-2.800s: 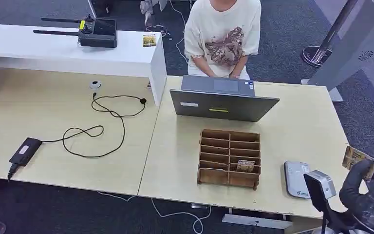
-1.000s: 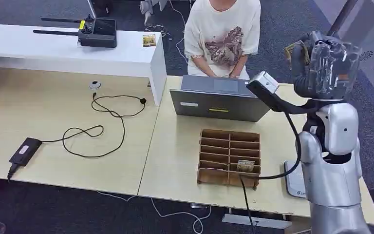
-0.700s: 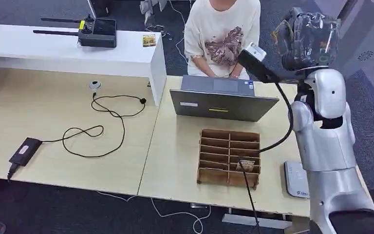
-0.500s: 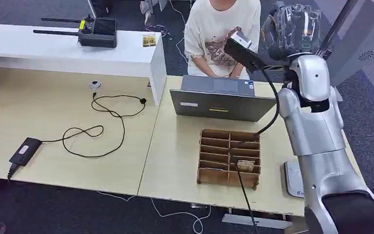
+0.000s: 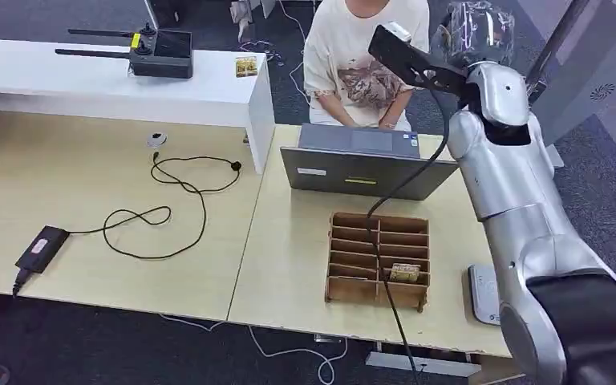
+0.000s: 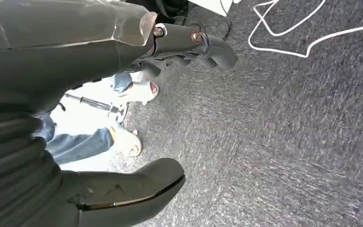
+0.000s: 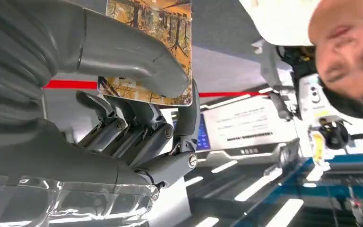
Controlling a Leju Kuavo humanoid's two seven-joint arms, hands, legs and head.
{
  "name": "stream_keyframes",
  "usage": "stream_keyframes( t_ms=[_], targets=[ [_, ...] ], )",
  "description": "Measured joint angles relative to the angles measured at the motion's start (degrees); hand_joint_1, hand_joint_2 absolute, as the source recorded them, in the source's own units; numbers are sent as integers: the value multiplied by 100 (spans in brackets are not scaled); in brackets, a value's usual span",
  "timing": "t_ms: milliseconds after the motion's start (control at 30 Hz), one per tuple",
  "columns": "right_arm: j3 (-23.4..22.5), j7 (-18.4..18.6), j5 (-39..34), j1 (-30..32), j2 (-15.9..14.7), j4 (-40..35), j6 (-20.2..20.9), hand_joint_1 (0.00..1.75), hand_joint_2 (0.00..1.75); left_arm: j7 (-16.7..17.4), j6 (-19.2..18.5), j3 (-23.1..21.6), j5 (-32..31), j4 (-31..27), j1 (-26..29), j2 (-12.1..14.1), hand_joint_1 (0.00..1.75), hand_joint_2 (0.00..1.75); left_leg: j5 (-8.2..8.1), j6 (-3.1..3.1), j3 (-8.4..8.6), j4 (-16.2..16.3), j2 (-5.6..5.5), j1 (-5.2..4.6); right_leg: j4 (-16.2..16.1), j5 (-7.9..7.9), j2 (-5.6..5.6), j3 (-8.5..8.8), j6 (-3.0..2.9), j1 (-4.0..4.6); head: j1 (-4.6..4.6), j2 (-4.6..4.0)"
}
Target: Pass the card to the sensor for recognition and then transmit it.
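Silver-armed, the right hand (image 7: 137,118) is raised high beyond the grey laptop (image 5: 366,172), toward the seated person in a cream printed T-shirt (image 5: 366,60), with a tree-printed card (image 7: 151,49) pinched between thumb and fingers, while the left hand (image 6: 123,118) hangs open above grey carpet (image 6: 288,142).

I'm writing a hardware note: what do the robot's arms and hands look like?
The right arm has glossy silver shells, a dark elbow section, a black cable and a black camera bracket. The right hand has a grey ribbed cover, thick grey thumb, darker fingers and clear plastic wrap. The left hand is dark grey.
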Motion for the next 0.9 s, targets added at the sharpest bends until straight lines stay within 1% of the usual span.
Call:
stream_keyframes(
  t_ms=[300,900],
  targets=[
    [-11,114,343,-130,30,279,122,175,175,-2,13,0,-6,0,3,0,0,175,0,0,0,0,1,0,1,0,1,0,0,1,0,0],
    [-4,218,406,-306,225,518,323,175,175,-20,-33,0,-7,0,3,0,0,175,0,0,0,1,1,0,0,1,0,0,0,0,0,-2]
  ],
)
